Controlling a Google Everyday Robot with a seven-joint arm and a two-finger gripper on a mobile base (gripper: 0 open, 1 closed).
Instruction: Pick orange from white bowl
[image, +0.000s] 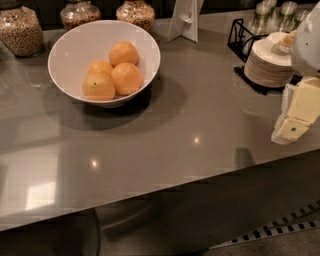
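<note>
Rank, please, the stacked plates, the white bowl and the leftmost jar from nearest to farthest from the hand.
The hand hangs at the right edge.
1. Stacked plates, right rear.
2. White bowl, left of centre.
3. Leftmost jar, far left corner.

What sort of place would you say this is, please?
Probably a café or break-room counter: food jars, stacked plates, a white bowl of oranges. The gripper hangs at the counter's right edge.
</note>
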